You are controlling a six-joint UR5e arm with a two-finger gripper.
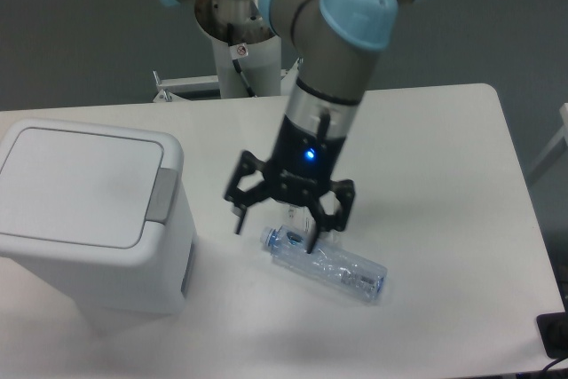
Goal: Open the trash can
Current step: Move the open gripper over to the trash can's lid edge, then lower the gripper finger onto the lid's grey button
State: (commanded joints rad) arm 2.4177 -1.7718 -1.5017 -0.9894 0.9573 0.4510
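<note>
The gripper (275,226) was seen spread wide — its black fingers (240,210) splayed apart with nothing held between them. It hung pointing downward over the table (444,157), a blue light lit on its body. One fingertip was seen in front of the cap end of a clear plastic bottle (327,264); whether it actually touched the bottle could not be told from this view. The other fingertip was over bare tabletop, between the bottle and the trash can (93,215).

The trash can was found at the left side of the table, well apart from the gripper and untouched by it. It was noted as a large boxy white bin with rounded corners. Its flat white lid (75,185) was lying closed, flush with the top. A grey push tab (161,194) was seen at the lid's right edge, facing the gripper's side.

The bottle was lying on its side, just right of the bin — partly hidden under the gripper.
</note>
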